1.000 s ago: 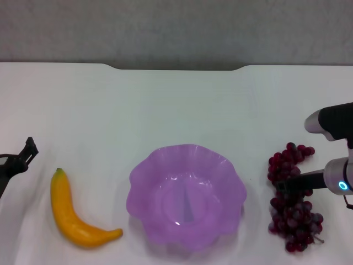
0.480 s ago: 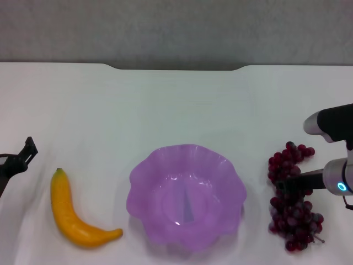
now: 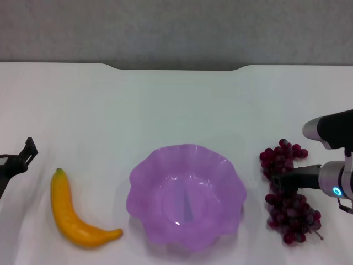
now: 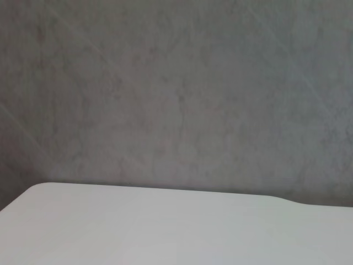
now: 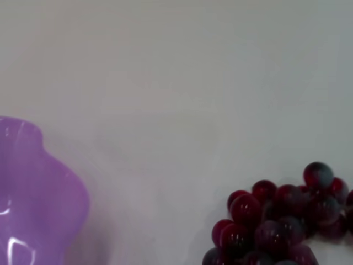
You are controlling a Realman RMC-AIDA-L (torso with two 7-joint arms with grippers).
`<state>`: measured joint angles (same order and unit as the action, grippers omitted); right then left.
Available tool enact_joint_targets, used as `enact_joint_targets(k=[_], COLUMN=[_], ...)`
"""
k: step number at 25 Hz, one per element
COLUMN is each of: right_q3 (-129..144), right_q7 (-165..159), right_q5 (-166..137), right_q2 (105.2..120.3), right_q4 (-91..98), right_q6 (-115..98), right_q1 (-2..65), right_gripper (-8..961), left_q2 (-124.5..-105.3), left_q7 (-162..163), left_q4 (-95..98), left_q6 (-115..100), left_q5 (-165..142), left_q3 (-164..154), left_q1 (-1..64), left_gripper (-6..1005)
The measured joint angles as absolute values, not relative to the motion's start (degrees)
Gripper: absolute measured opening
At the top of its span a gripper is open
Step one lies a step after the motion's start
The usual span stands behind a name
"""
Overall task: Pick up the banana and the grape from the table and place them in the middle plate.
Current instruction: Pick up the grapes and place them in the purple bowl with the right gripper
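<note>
The right gripper (image 3: 278,181) was closing on the grape (image 3: 285,190), lying just beside the middle plate (image 3: 186,194) on the table (image 3: 165,105), while the left gripper (image 3: 25,154), fingers apart, sat near the banana (image 3: 74,213).

Banana (image 3: 74,212) left of middle plate (image 3: 144,176) (grape (image 3: 287,201) right).
</note>
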<state>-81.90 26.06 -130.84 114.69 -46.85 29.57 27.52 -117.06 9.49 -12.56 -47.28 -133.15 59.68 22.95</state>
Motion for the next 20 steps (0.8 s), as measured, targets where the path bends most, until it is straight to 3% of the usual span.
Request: enact_joint_targets(k=[20], right_q3=[-70.34], right_q7=[25.99], right_q5=[-128.48], right_q2=[114.76], right_q4=[-46.29], right_q6=[11.80], right_q1=[24.10], right_gripper=[334], left_q2=[-117.07], left_q7=[9.49], left_q4=[-12.47], left_q6=[-47.28], left_q5=[-133.16], left_q3=[59.68], left_q1=[23.12], left_gripper=[894])
